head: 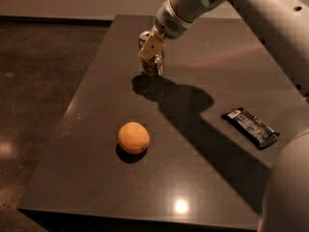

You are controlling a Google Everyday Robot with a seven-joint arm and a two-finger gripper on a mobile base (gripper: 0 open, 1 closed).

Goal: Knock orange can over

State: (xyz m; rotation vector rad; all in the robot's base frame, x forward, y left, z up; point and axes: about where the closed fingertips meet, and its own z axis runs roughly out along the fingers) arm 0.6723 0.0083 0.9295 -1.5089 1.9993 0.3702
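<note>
The dark table (96, 144) is smooth and shiny. The matt gripper (151, 50) sits at the metal orange can (154, 67). The wrapped bar (251, 126) looks glossy.

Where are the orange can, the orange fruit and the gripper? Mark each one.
orange can (154, 67), camera view, lower part of its label, below the gripper.
orange fruit (133, 137), camera view, middle of its rounded front.
gripper (150, 49), camera view, its pale tip, in front of the can's upper half.
</note>
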